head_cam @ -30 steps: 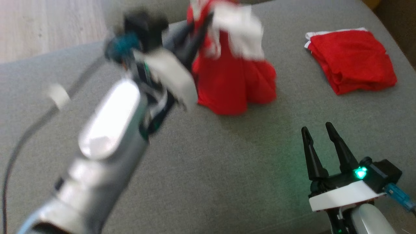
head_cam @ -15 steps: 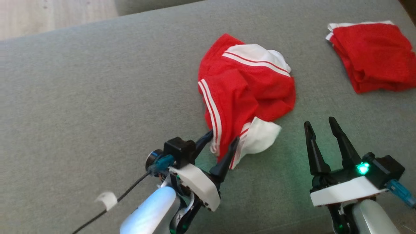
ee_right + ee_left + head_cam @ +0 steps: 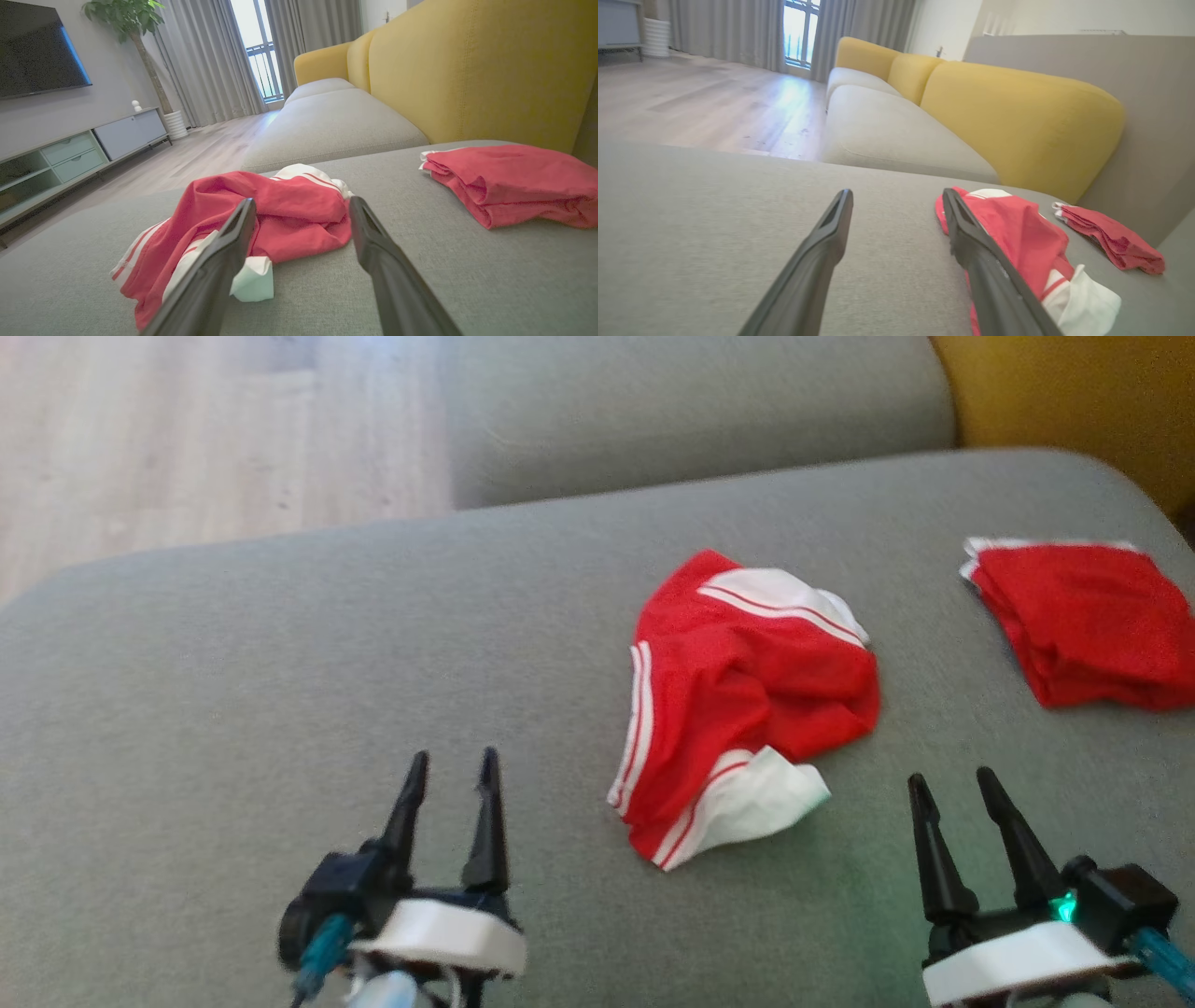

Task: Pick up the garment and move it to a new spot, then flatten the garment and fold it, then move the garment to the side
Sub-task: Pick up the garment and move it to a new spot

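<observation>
Head view has my left gripper [image 3: 454, 756] low at the near left, both dark tapered fingers pointing far and spread wide, with nothing between them. My right gripper [image 3: 952, 777] sits at the near right, just as wide, empty too. Between them and a bit farther, the crumpled red cloth garment with white striped trim [image 3: 747, 691] lies in a soft heap on the grey woven sofa cushion [image 3: 280, 663]. At the far right, a folded red cloth stack [image 3: 1088, 625] lies flat, well apart, near the yellow padded backrest [image 3: 1074, 411].
</observation>
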`<state>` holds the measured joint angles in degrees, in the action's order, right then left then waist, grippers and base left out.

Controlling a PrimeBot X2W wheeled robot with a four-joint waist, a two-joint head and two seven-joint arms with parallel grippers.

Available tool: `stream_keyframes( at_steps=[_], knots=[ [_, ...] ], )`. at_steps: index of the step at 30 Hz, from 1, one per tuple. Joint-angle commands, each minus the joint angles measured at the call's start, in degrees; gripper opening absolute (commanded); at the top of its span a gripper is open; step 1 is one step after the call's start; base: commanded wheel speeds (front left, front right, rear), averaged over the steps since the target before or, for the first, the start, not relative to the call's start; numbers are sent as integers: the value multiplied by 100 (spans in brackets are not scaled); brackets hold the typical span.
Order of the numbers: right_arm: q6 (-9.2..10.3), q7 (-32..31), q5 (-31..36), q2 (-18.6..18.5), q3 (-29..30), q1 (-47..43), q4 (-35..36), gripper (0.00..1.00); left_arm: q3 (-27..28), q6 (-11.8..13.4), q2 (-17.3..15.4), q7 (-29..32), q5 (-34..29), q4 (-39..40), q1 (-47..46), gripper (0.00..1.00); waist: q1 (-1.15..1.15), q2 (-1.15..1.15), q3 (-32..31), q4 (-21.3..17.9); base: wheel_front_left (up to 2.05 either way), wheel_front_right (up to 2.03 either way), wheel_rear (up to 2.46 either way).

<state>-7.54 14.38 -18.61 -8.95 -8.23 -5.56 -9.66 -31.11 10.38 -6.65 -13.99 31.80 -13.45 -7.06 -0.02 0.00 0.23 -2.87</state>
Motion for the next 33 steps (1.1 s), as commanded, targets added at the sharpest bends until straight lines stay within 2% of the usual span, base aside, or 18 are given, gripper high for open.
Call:
stream_keyframes(
  at_steps=[1, 3, 4, 9, 12, 17, 33],
  knots=[
    [5, 62, 60, -4, -4, 81, 183, 100, 391, 123, -111, -90, -187, 305, -36, 100, 2, 0, -341, 347, 0, 0, 0],
    [5, 62, 92, 48, 73, -22, 187, 100, 738, 187, -76, -96, -295, 516, 181, 100, 2, 0, -435, 439, 0, 0, 0],
    [5, 62, 92, 48, 73, -22, 187, 100, 738, 187, -76, -96, -295, 516, 181, 100, 2, 0, -435, 439, 0, 0, 0],
    [5, 62, 149, 140, 165, -237, 185, 100, 1258, 18, -26, -99, -835, 854, 811, 100, 2, 0, -629, 562, 0, 0, 0],
    [5, 62, 182, 177, 213, -333, 226, 100, 1356, -66, -26, -99, -1294, 906, 1151, 100, 2, 0, -671, 591, 0, 0, 0],
    [5, 62, 269, 218, 241, -447, 262, 100, 1422, -242, 129, -100, -1666, 899, 1517, 100, 2, 0, -664, 616, 0, 0, 0],
    [5, 62, 306, 243, 221, -417, 205, 100, 1689, -510, 349, -100, -2087, 864, 1607, 100, 2, 0, -624, 493, 0, 0, 0]
  ],
)
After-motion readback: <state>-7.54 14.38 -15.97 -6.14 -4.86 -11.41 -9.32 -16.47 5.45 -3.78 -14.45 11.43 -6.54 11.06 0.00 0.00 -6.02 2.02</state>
